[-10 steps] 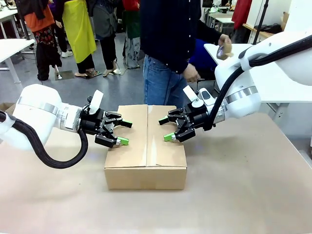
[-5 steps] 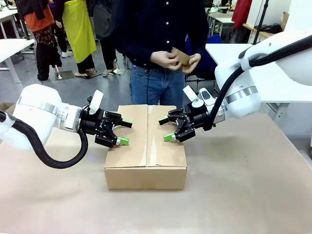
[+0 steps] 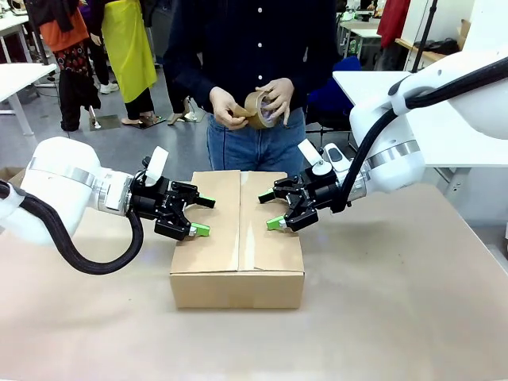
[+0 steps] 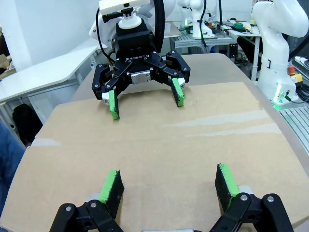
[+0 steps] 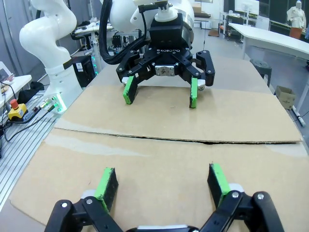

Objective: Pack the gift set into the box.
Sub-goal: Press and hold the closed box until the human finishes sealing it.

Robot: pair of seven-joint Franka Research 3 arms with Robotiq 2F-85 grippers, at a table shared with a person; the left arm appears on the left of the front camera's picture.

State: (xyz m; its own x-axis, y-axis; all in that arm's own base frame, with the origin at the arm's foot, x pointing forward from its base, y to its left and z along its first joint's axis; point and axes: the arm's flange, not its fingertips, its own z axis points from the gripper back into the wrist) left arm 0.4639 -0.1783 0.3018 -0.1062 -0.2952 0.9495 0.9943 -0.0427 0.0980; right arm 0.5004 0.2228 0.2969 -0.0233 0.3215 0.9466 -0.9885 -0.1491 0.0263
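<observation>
Brown corrugated cardboard takes centre stage: the box (image 3: 238,238) sits mid-table with its top flaps folded down flat, a seam running along the middle of the lid. No sign of what lies inside, the flaps cover everything.

Left gripper (image 3: 197,215) hovers at the box's nine o'clock edge, just above the lid, jaws spread wide with the green pads (image 3: 201,229) well apart and nothing between them. From the left wrist camera those same fingers (image 4: 112,187) rise from six o'clock over bare cardboard, wide open.

Right gripper (image 3: 270,209) mirrors it from three o'clock, hanging low over the lid's right half, jaws likewise parted and empty. In the right wrist camera its pads (image 5: 106,183) stay short of the flap seam (image 5: 169,139), which crosses the picture from nine to three o'clock, and the left gripper faces it at twelve o'clock.

So both grippers point at one another across the closed lid, neither one touching the other. Whether the pads actually rest on the cardboard, I cannot tell.

Over at twelve o'clock, beyond the far edge of the table (image 3: 397,302), the person stands holding a roll of brown packing tape (image 3: 259,108) in both hands (image 3: 278,97) at waist height, fingers working at the roll.
</observation>
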